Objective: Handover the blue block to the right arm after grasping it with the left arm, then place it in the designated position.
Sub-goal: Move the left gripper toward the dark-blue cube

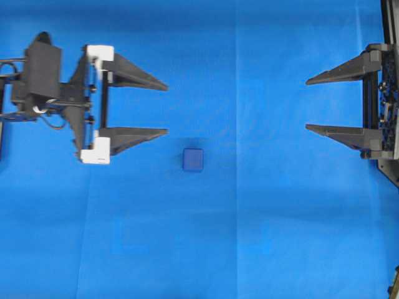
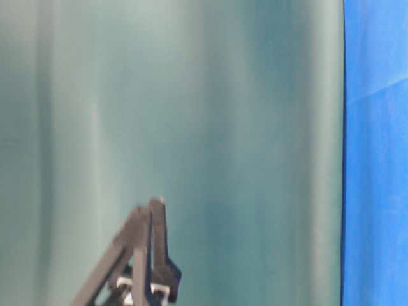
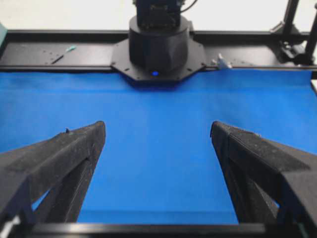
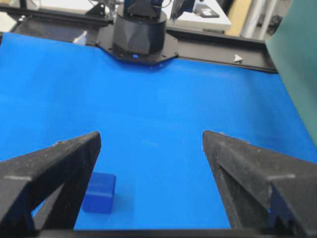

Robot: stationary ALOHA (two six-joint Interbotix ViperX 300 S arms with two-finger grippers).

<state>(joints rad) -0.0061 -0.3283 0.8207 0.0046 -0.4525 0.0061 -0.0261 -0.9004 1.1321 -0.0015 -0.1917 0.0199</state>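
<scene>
Teal backdrop (image 2: pixel 191 127), blue cloth (image 2: pixel 376 159) at R, prob. end effector (image 2: pixel 150 255) bottom.

**Two black arms, one with white brackets**

I saw my left arm (image 1: pixel 43 81) was black, with looping cables and white plastic brackets (image 1: pixel 100 56) carrying long pointed fingers (image 1: pixel 134 75). My right gripper (image 1: pixel 308 104) was all dark, its tapered fingers (image 1: pixel 336 70) roughly textured.

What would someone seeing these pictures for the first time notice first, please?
Probably the blue block, sitting alone near the middle of the bright blue cloth. Next come the two open grippers facing each other across it: the left gripper with white brackets, its lower finger just up-left of the block, and the right gripper at the far edge, neither touching anything.
</scene>
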